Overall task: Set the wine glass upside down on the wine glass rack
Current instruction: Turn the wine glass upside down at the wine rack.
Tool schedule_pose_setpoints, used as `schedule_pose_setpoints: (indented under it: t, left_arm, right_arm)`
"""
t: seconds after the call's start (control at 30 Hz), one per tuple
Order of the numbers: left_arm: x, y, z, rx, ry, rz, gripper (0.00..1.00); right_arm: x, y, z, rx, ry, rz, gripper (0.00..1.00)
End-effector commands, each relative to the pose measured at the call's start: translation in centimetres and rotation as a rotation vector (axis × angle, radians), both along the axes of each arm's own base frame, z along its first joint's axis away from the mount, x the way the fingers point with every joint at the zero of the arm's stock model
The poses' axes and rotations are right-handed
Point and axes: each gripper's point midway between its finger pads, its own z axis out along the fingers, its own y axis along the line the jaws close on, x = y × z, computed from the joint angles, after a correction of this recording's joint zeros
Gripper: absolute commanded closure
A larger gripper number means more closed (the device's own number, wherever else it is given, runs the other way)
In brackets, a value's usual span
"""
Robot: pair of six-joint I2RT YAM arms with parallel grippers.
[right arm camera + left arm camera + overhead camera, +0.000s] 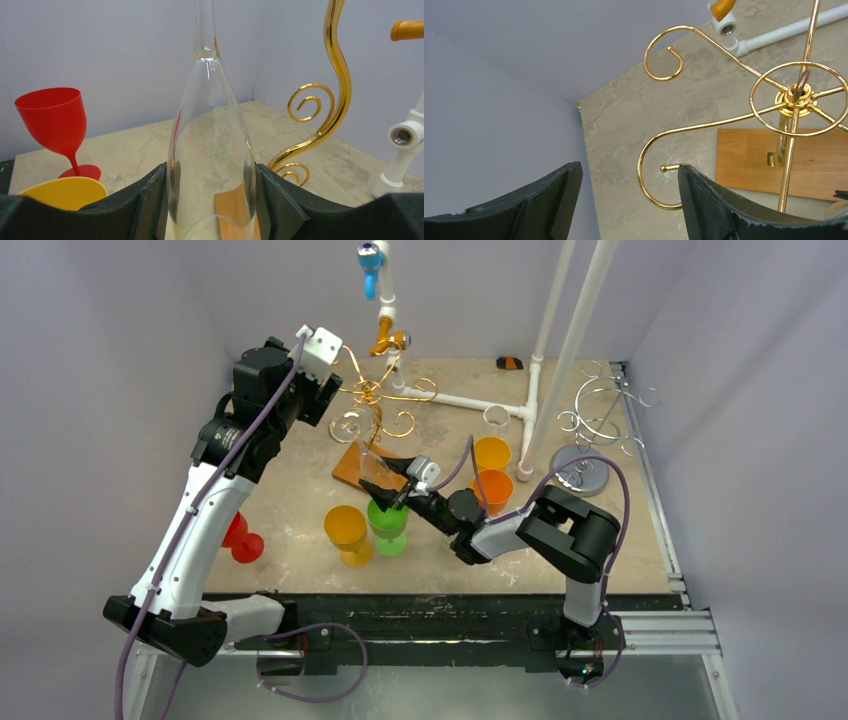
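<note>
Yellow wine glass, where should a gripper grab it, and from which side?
Likely across the bowl of the yellow glass, coming level from its left in the top view: it stands upright, the green glass crowds its right, and the stem looks short.

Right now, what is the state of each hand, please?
Left hand: open, holding nothing.
Right hand: closed on the clear wine glass.

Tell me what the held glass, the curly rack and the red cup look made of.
Held glass: clear glass or clear plastic, see-through with reflections. Rack: likely metal wire, polished gold, mirror glints. Red cup: probably plastic, opaque, dull sheen.
</note>
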Motion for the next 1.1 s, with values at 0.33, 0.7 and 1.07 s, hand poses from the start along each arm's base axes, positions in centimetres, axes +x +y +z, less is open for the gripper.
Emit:
schedule_pose_setpoints:
  t: [0.33, 0.7, 1.07]
  left_arm:
    - [-0.7, 0.3, -1.3, -0.050, 0.049, 0.034, 0.26]
    - [-0.8, -0.5, -2.4, -0.072, 0.082, 0.002, 0.26]
    - [-0.6, -0.2, -0.1, -0.096, 0.047, 0.002, 0.25]
  right_arm:
    - [0.4, -1.0, 1.5, -0.050, 0.050, -0.041, 0.22]
    - [0.0, -1.8, 4.5, -0.063, 0.043, -0.046, 0.01]
    - [-2.0, -4.4, 9.0, -0.199, 0.238, -0.036, 0.01]
